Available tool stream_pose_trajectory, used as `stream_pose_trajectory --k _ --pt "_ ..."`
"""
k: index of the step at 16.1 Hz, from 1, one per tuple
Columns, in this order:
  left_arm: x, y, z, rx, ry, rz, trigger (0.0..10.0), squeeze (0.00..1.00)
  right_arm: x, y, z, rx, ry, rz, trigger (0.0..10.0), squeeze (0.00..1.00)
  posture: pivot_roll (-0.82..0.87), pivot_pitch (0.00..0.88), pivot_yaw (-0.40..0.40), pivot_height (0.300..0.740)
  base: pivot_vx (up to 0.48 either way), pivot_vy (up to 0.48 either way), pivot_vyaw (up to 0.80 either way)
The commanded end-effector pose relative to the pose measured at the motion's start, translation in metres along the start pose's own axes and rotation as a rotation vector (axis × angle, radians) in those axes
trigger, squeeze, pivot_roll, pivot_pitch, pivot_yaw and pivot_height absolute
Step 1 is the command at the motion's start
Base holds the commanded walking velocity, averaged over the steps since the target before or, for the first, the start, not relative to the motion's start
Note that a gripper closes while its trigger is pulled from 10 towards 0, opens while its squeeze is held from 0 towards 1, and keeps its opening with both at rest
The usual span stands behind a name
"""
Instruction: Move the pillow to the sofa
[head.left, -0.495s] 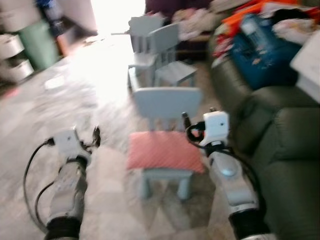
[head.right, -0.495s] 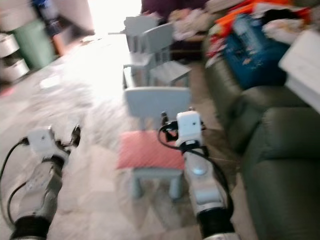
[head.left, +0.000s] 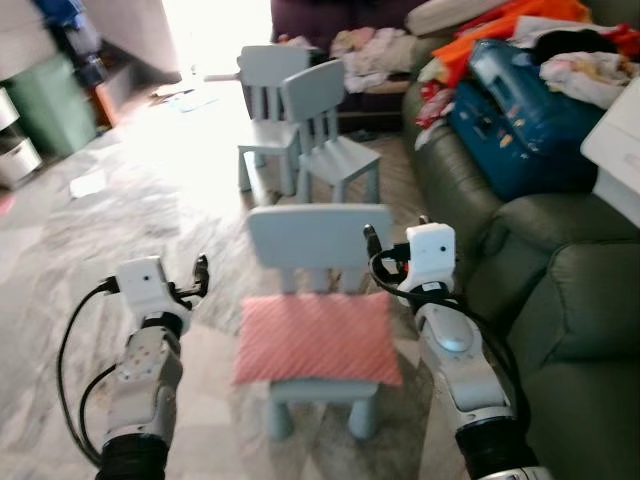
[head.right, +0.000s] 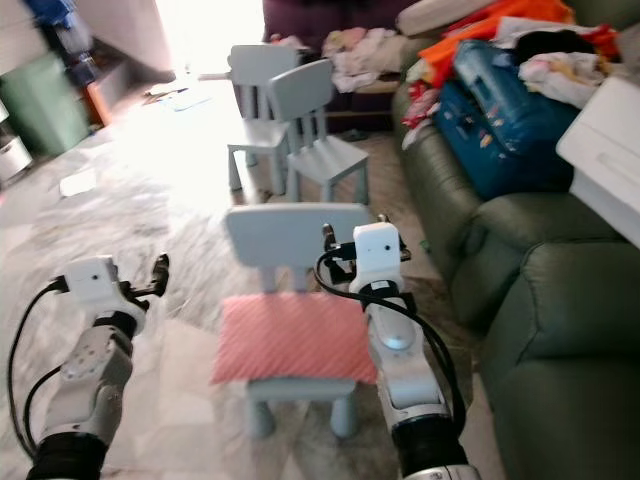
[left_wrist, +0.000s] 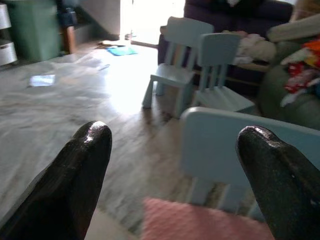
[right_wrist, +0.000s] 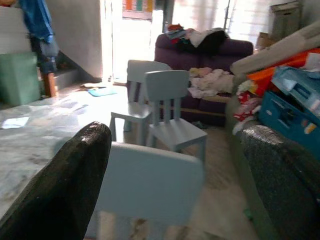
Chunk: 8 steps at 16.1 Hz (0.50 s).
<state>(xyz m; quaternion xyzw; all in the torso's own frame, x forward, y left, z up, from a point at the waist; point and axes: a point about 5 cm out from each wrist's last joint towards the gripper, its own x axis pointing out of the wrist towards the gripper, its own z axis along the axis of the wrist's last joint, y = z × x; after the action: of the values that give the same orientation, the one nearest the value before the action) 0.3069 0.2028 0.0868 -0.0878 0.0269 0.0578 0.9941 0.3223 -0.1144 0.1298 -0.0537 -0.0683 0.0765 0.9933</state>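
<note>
A pink checked pillow (head.left: 318, 340) lies flat on the seat of a small light-blue chair (head.left: 320, 232) straight ahead. My left gripper (head.left: 196, 278) hovers open to the left of the chair, a little short of the pillow's corner. In the left wrist view the pillow (left_wrist: 200, 222) lies low between the wide-apart fingers (left_wrist: 80, 165). My right gripper (head.left: 395, 232) is open at the right edge of the chair back, above the pillow's right side; the chair back (right_wrist: 150, 182) appears between its fingers (right_wrist: 65, 185). The dark green sofa (head.left: 565, 290) stands on the right.
The sofa's far end holds a blue bag (head.left: 520, 110), clothes and an orange cloth (head.left: 520, 20). Two more light-blue chairs (head.left: 300, 120) stand further ahead. A green bin (head.left: 55, 95) sits at the left wall. Marble floor (head.left: 90, 230) lies open to the left.
The whole picture has shifted and sharpened, so the camera moved; the chair with the pillow now sits slightly nearer and lower. Both grippers hold the same open pose beside it.
</note>
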Motion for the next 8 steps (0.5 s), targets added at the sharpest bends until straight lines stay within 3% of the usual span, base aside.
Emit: stream_pose_trajectory --k 1,8 --pt "0.0004 -0.0020 -0.0019 0.010 0.015 0.005 10.0 0.00 0.0001 -0.0044 0.0027 -0.007 -0.011 -0.016 10.0 0.00 -0.10 0.000 0.038 0.740 0.000 0.000 0.00" --pt "0.0009 0.0030 0.0005 0.043 0.017 0.035 10.0 0.00 -0.0017 -0.0038 0.0010 -0.007 -0.005 -0.010 10.0 0.00 -0.09 0.000 0.038 0.740 0.000 0.000 0.00"
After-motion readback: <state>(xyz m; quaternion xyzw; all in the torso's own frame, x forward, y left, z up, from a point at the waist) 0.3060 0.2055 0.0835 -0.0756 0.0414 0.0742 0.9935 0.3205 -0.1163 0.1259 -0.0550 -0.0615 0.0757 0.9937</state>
